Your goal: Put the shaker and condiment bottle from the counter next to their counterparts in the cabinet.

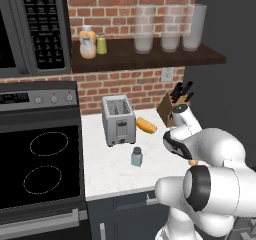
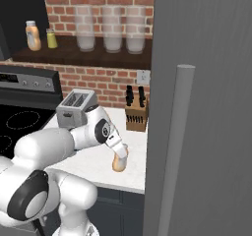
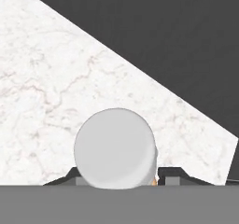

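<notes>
The surface (image 1: 107,169) is a white marbled counter between a black stove (image 1: 40,159) on the left and a tall grey fridge door (image 2: 206,107) on the right, with a red brick wall (image 1: 135,86) behind it. A silver toaster (image 1: 119,120) stands at the far left of the surface, a loaf of bread (image 1: 146,125) just to its right, and a wooden knife block (image 2: 136,113) against the wall. The shaker (image 1: 136,156) stands upright in front of the toaster, apart from the arm.

Near the front right edge, the gripper (image 2: 119,157) reaches down over the condiment bottle (image 2: 118,163), whose white cap (image 3: 115,148) sits between the fingertips (image 3: 172,175) in the hand view; the jaws are drawn in narrow on the bottle, which stands on the surface.

Above, the cabinet (image 1: 150,56) carries the wider orange bottle (image 1: 87,42) and yellow-green shaker (image 1: 101,44) side by side at its left end, and three clear glass jars (image 1: 170,29) to the right. A microwave (image 1: 35,29) hangs left of the cabinet.
</notes>
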Robot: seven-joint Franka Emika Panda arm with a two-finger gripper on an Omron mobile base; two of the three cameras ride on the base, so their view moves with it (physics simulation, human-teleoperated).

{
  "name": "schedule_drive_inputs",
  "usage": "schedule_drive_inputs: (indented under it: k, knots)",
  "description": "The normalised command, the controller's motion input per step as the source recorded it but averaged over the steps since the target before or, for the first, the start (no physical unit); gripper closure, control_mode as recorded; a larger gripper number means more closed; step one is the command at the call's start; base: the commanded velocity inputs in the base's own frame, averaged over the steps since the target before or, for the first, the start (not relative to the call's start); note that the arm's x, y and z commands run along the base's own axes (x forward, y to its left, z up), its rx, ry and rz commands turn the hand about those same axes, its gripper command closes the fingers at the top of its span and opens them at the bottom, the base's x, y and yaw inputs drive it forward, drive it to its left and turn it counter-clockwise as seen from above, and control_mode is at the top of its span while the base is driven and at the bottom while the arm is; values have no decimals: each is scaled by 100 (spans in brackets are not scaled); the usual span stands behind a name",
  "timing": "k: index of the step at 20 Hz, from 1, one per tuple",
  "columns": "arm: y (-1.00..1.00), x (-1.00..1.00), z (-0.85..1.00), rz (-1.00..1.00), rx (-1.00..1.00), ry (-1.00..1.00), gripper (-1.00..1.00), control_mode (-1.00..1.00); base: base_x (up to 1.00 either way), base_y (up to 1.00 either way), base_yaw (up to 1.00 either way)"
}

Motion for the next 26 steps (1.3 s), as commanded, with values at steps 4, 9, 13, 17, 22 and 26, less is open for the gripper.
schedule_drive_inputs:
  k: [4, 9, 13, 17, 22, 26]
  knots:
    - [-6, 0, -9, 0, 0, -2, 100, -100, 0, 0, 0]
    - [3, -1, 2, 1, 0, -16, 100, -100, 0, 0, 0]
    - [12, -2, 29, 8, 0, -14, 100, -100, 0, 0, 0]
    - [10, -4, 50, 8, 0, -11, 100, -100, 0, 0, 0]
    - [10, -4, 53, 17, -9, -15, 100, -100, 0, 0, 0]
    - [15, -8, 50, 16, -5, -10, 100, -100, 0, 0, 0]
